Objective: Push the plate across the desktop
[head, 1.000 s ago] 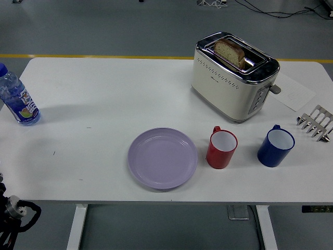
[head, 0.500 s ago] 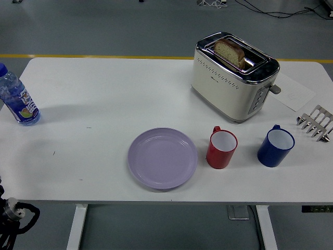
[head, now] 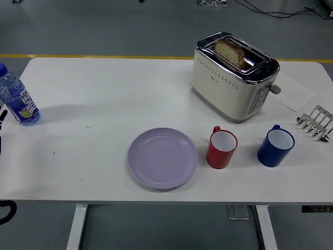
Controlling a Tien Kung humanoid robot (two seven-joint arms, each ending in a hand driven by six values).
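Near the front edge of the white table [head: 104, 94] sits the round lilac plate [head: 163, 158], red mug [head: 222, 149] just right; hands mostly out of view, state unknown.

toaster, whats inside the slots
One slice of brown bread stands in a slot of the cream and chrome toaster, its top half sticking out. Its lower part is hidden inside; the other slot looks empty.

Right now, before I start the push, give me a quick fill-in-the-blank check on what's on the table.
1. The plate is coloured ____.
2. The cup nearest the plate is ____.
3. The toaster holds a slice of ____.
4. The bottle stands at the table's ____ edge.

Missing words: purple; red; bread; left
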